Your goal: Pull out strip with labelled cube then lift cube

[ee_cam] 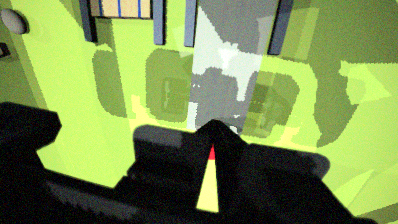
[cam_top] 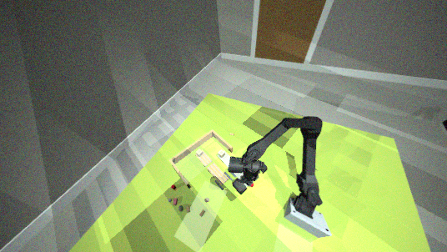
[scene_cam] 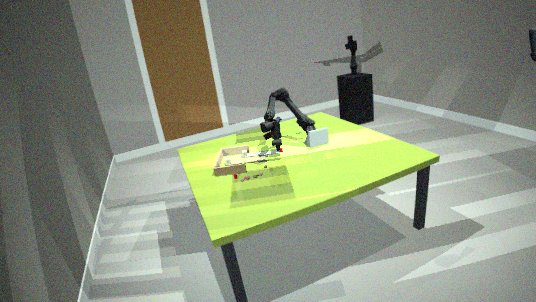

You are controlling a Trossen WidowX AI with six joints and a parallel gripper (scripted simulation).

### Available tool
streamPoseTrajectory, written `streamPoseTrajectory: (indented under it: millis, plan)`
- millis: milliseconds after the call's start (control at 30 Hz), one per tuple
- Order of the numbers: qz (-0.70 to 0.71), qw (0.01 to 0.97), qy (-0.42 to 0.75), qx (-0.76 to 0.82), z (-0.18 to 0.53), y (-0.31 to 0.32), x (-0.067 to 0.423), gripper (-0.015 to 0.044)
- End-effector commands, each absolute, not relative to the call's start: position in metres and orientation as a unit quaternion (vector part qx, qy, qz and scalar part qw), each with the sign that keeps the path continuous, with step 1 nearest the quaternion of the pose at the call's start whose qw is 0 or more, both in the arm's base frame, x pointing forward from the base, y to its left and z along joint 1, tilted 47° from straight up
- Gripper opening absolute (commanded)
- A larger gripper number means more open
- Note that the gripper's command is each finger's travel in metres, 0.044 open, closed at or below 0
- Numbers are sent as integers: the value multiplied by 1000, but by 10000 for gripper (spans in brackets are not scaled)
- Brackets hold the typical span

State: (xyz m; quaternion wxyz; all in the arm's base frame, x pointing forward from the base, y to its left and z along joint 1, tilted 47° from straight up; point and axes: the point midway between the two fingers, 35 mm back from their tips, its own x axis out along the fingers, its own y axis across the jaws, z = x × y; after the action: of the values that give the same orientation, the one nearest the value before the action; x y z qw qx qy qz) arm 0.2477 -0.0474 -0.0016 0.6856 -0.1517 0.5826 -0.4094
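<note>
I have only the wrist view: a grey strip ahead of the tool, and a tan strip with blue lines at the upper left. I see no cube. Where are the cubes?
Observer: The top view shows a first cube and a second cube inside a wooden frame, past your picture's top edge.
Operator: Is anything else near the strips?
Observer: Yes, small scattered bits lie on the table beside the frame.
Operator: How does the arm stand?
Observer: The arm rises from its base, then bends down to the tool, which is shut and holds the grey strip.
</note>
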Motion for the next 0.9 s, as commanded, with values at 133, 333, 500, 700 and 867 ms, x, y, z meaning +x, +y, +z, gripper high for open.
streamPoseTrajectory:
  millis: [133, 333, 500, 700, 867]
  plan:
    - [-410, 675, 595, -150, -9, -47, 227, 0]
    - [-410, 675, 595, -150, -11, -44, 219, 0]
    - [-410, 675, 595, -150, -13, -42, 213, 0]
    - [-410, 675, 595, -150, -15, -40, 205, 0]
    - [-410, 675, 595, -150, -16, -38, 198, 0]
